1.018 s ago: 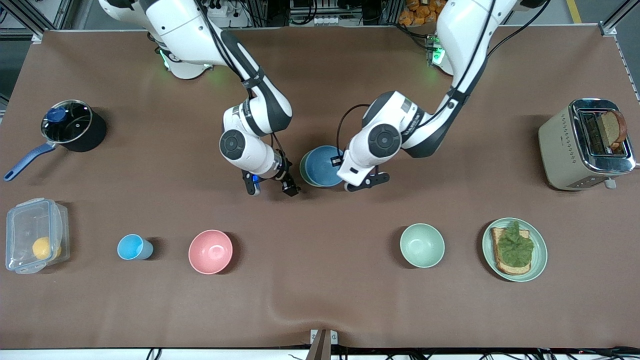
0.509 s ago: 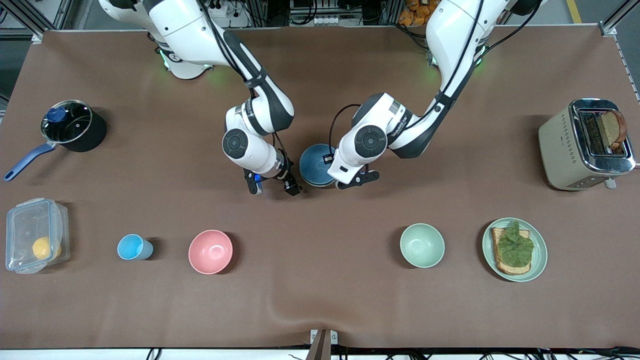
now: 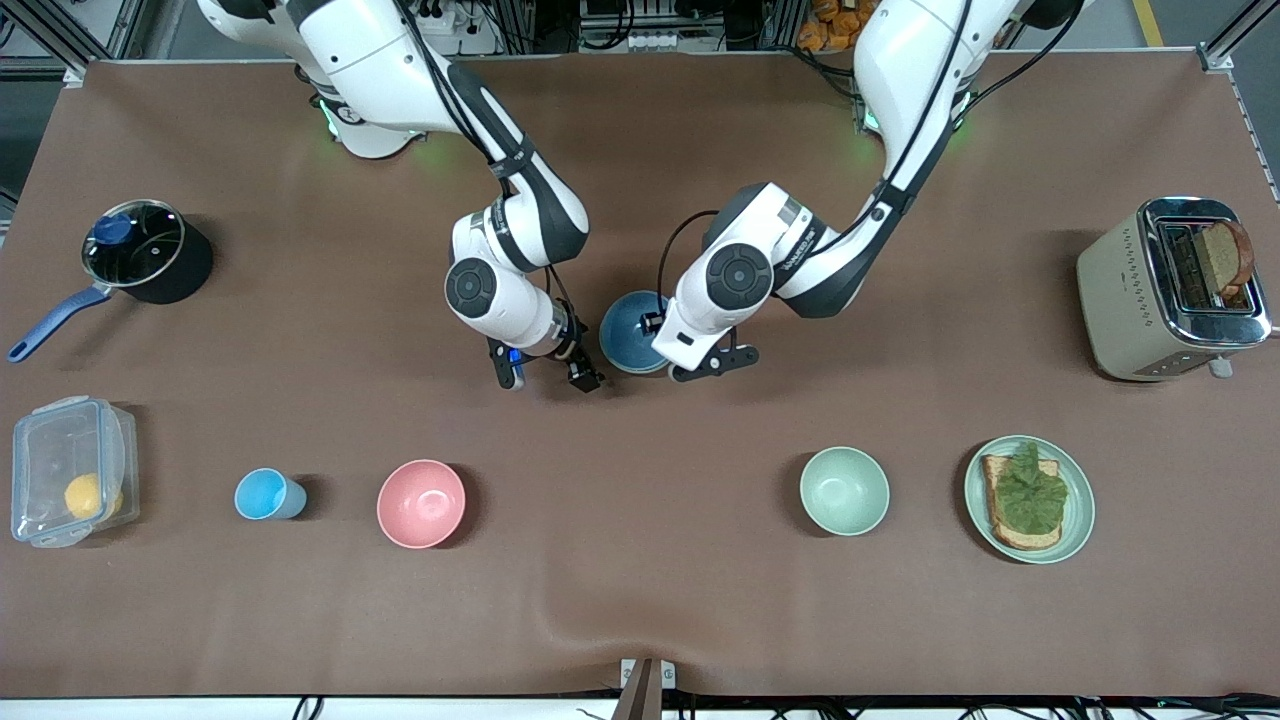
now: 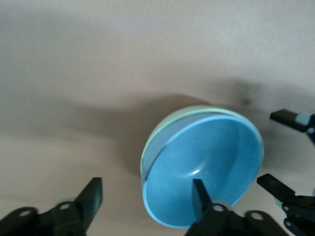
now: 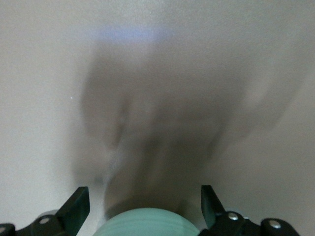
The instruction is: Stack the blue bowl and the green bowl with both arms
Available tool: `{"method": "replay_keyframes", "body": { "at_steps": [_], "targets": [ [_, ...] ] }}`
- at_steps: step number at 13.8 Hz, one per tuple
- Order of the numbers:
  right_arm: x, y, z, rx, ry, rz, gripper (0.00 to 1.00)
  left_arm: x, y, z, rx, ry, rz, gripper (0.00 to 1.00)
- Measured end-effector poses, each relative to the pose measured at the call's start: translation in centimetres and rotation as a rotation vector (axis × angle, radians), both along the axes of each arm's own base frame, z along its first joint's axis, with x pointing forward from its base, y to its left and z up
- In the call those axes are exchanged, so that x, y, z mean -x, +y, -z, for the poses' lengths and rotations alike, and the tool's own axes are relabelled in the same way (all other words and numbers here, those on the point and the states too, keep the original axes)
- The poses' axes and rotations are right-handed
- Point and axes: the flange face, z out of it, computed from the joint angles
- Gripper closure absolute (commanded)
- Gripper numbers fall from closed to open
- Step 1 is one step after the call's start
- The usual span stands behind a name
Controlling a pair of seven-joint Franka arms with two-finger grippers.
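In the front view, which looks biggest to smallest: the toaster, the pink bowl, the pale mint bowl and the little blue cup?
1. Toaster, clearly the largest.
2. Pink bowl and pale mint bowl: they look alike in size, so I would not rank one above the other.
3. Light-blue cup, the smallest.

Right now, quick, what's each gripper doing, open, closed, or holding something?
Left gripper: open, one finger inside the blue bowl, which sits nested in the green bowl.
Right gripper: open, holding nothing, beside the stacked bowls.

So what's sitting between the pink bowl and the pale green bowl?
Nothing. The front view shows only bare brown table between the pink bowl and the pale green bowl.
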Motion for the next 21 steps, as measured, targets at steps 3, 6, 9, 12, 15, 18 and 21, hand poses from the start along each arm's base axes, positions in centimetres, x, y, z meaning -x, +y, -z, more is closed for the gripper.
{"method": "replay_keyframes", "body": {
  "at_steps": [3, 6, 9, 12, 15, 18, 21],
  "targets": [
    [0.0, 0.0, -0.1, 0.001, 0.012, -0.006, 0.0, -2.4, 2.8, -4.7, -0.046, -0.05, 0.001, 0.0],
    [-0.9, -2.4, -2.4, 0.008, 0.107, -0.09, 0.0, -5.7, 6.9, -10.0, -0.075, -0.127, -0.033, 0.0],
    [-3.5, -9.1, -7.2, 0.02, 0.164, -0.157, 0.0, -9.3, 13.2, -13.9, -0.109, -0.199, -0.054, 0.0],
    [-4.0, -13.6, -9.7, 0.141, 0.187, -0.261, 0.0, -11.5, 19.1, -16.7, -0.109, -0.242, -0.04, 0.0],
    [-3.5, -14.9, -10.0, 0.195, 0.21, -0.422, 0.0, -11.7, 23.9, -20.5, -0.125, -0.249, 0.035, 0.0],
    [-4.0, -19.4, -12.3, 0.148, 0.215, -0.626, 0.0, -10.9, 31.4, -26.2, -0.145, -0.275, 0.125, 0.0],
    [-4.5, -24.5, -15.8, 0.119, 0.186, -0.767, 0.0, -9.1, 35.3, -30.4, -0.153, -0.298, 0.135, 0.0]
  ]
}}
